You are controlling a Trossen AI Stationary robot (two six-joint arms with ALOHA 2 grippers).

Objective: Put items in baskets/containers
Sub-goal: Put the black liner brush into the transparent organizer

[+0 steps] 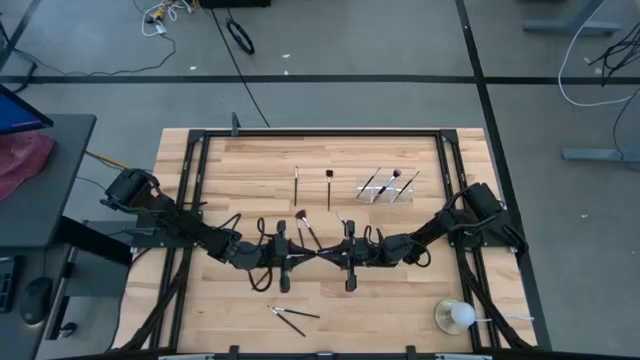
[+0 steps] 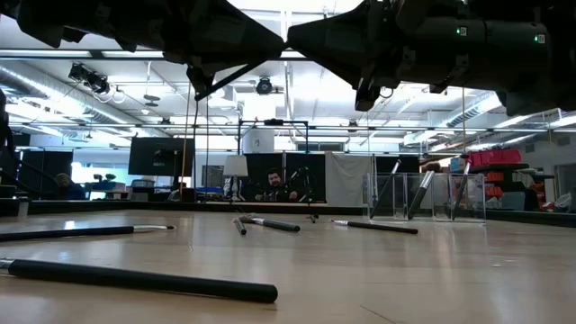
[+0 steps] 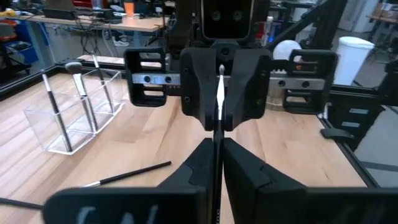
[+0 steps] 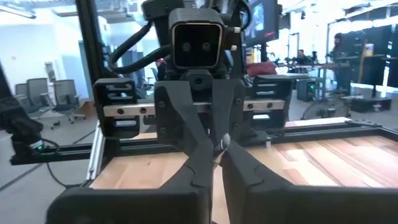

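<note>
Mid-table, my left gripper [image 3: 214, 163] and right gripper [image 4: 214, 163] meet tip to tip, both clenched on one brush [image 3: 219, 99] in handover. It looks light, stiff and slick, so I would pinch the handle, not the bristles. Beyond, loose brushes [image 1: 297, 183] lie near the clear tray [image 1: 385, 187], with open board around it.

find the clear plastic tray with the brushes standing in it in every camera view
high view: clear tray at the table's far side, right of centre, three brushes in it.
low view: far right, at the table's back edge.
left wrist view: on the table beside the facing right gripper.
right wrist view: not in it.
shared landmark: the tan-tipped brush standing in the tray.
</note>
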